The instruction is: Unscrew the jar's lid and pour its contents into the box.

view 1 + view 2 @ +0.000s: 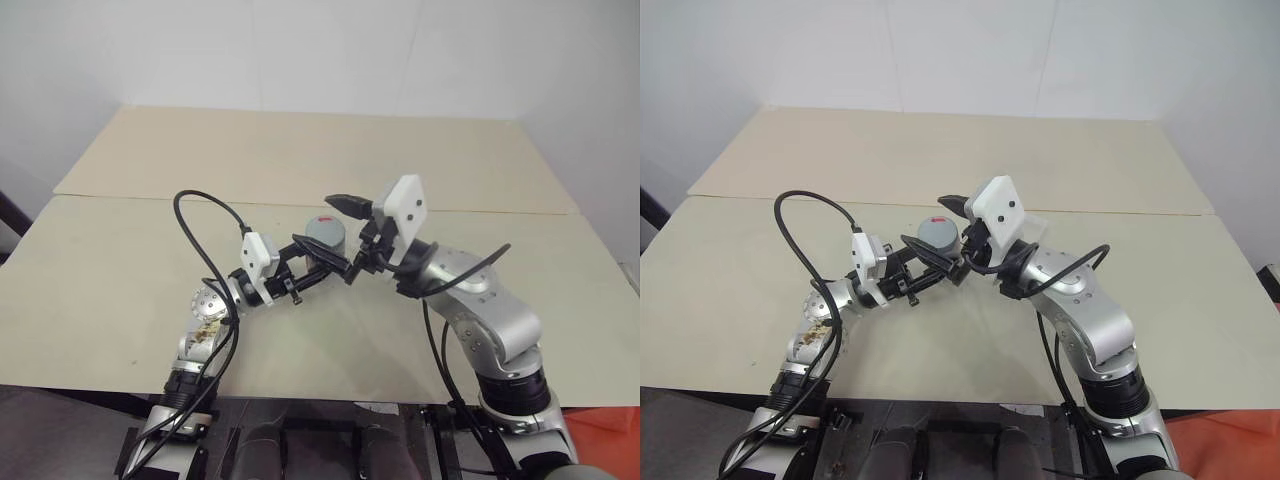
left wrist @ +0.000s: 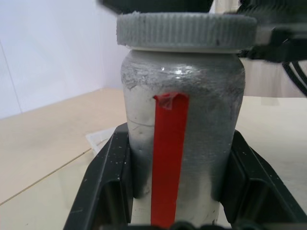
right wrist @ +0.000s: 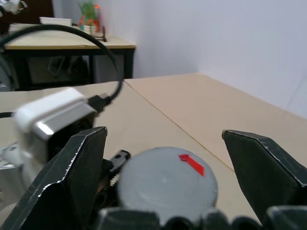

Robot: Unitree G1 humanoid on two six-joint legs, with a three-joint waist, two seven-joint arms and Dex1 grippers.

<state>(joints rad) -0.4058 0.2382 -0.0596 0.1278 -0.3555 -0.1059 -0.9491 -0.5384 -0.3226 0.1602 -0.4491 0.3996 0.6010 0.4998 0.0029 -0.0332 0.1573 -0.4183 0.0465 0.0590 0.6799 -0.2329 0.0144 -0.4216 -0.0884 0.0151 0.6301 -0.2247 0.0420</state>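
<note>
Jar (image 2: 180,143): clamped in left hand (image 1: 325,262), held above the counter (image 1: 120,280) centre. Lid (image 3: 165,184): on, not yet unscrewed. Right hand (image 3: 165,177): fingers apart, straddling lid from 3 o'clock. Unscrewing and pouring remained.

The silver-grey jar (image 2: 192,143) with glossy red tape looked roughly painted; its ribbed grey lid (image 2: 187,29) and the beige worktop (image 1: 300,160) were matt.

bright even light, soft shadows; near claw fingers (image 3: 72,182) blurred.
</note>
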